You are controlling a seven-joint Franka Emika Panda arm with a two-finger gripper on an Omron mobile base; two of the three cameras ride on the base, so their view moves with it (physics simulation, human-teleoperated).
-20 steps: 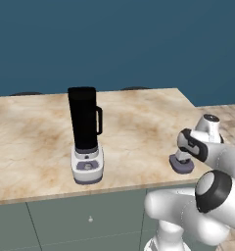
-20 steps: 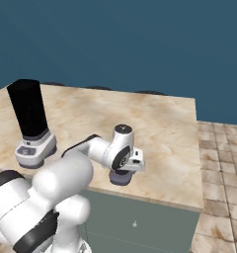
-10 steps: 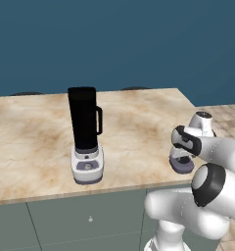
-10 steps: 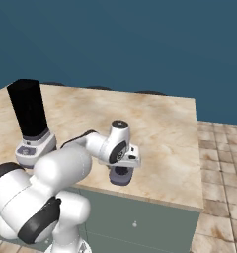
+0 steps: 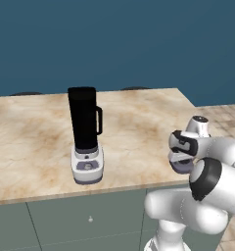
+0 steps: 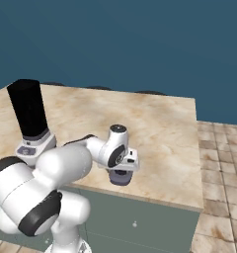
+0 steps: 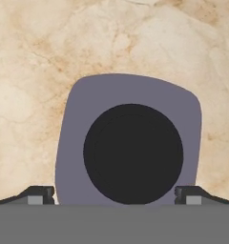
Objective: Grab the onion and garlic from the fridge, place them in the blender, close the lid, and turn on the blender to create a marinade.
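While the gripper [image 7: 114, 194] is hanging low over the lid [image 7: 130, 151], w/ its two tips spread wide, one at each side of the disc and nothing clamped btwn them, the task is looking to be in its lid stage. The grey-lilac lid w/ the dark centre is lying flat on the marble counter [image 5: 36, 137], near the counter's front edge and well apart to the right of the blender [image 5: 86, 135]; in the right base view the lid [image 6: 120, 177] is sitting just under the hand. The blender is standing upright on the counter, black jar on its white-grey base, jar top uncovered. Can't tell from here if the onion and garlic are inside the jar — it's opaque. Judging by that: fetching prob. done, but unconfirmed. What's left, as I'm reading it: closing on the lid, carrying it over to the jar top, seating it, then pressing the button panel [image 5: 86, 165] on the base.
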